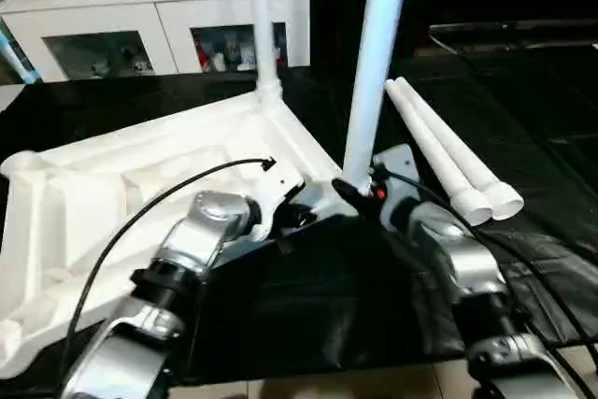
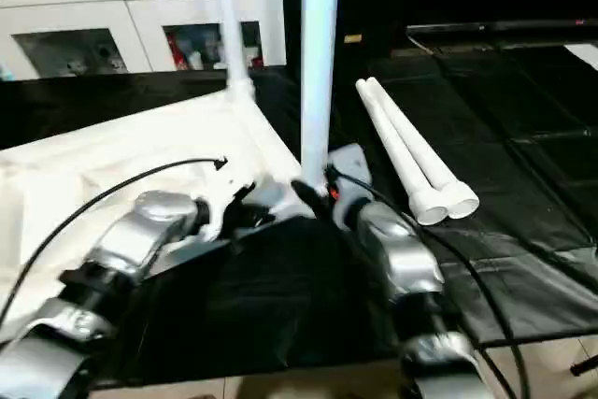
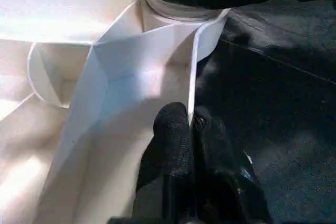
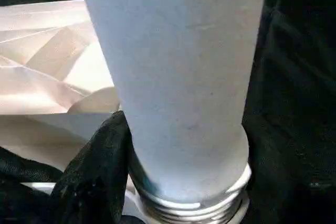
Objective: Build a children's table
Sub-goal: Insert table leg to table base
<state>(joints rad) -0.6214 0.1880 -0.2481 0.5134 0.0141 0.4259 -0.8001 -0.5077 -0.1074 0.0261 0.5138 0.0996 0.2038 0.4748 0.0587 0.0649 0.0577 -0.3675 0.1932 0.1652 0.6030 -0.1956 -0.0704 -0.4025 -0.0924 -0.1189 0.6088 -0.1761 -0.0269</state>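
- Upside-down white table top (image 1: 140, 184) lying on a black mat (image 1: 523, 100), ribbed underside facing up, filling the 9 o'clock half of the head views.
- Two legs already standing upright in corner sockets: a far leg (image 1: 262, 25) at about 12 o'clock, and a near leg (image 1: 374, 63) just toward 1 o'clock of centre, rising out of the frame.
- Right gripper (image 1: 360, 195) at the foot of the near leg, black fingers spread around the tube just above its socket, wrapped about it rather than beside it.
- Left gripper (image 1: 280, 217) at 9 o'clock of the right one, low against the near edge of the table top, close beside that same corner.
- Two spare legs (image 1: 448, 161) lying side by side on the mat at 3 o'clock of the near leg, touching each other, well apart from both grippers, open ends pointing toward the robot.
- White cabinet (image 1: 159, 16) with glass doors at 11 o'clock, behind the mat.
- Left wrist view: fingers (image 3: 170, 145) pressed together, pinching a thin upright rib of the underside between them; round corner socket (image 3: 181, 17) just beyond.
- Right wrist view: near leg seen close, its silver threaded collar (image 4: 189, 203) meeting the socket, one black finger (image 4: 97, 177) lying against the tube.
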